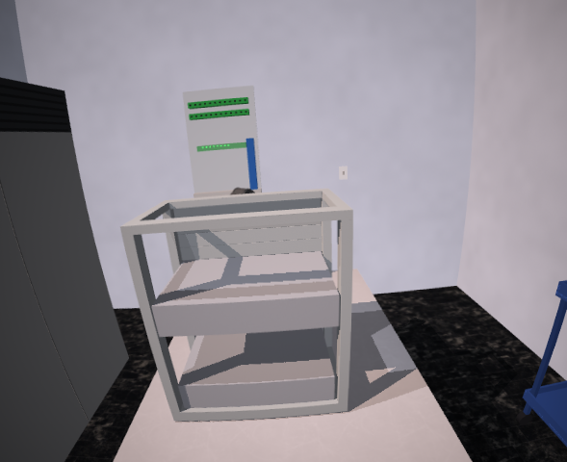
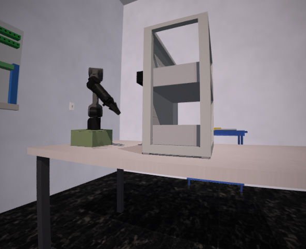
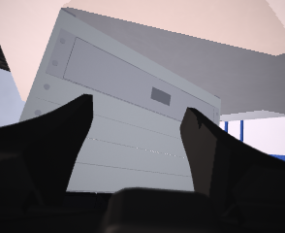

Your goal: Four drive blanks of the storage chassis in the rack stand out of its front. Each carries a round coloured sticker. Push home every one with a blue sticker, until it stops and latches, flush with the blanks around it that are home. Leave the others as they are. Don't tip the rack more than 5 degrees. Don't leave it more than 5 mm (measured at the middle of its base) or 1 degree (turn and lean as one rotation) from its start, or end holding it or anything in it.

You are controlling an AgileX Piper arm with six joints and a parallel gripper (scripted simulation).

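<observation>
The grey open-frame rack [image 1: 233,221] [image 2: 147,93] stands on the table, with an upper chassis [image 1: 245,310] [image 2: 174,73] and a lower one [image 2: 174,134]. In the exterior view a dark blank [image 2: 140,78] stands out of the rack's front at the upper chassis's height. No coloured sticker shows in any view. My gripper [image 2: 116,110] [image 3: 139,112] is open and empty. It hangs in the air in front of the rack, below the dark blank and apart from it, pointing at the rack's front. The wrist view shows flat grey front panels [image 3: 133,146] with a small dark rectangle [image 3: 160,95].
The arm stands on a green block [image 2: 91,137] at the table's far end. The table [image 2: 228,166] runs on past the rack. A dark cabinet [image 1: 24,273] stands left of the table, a blue cart [image 1: 564,377] to the right, and a wall panel [image 1: 220,139] behind the arm.
</observation>
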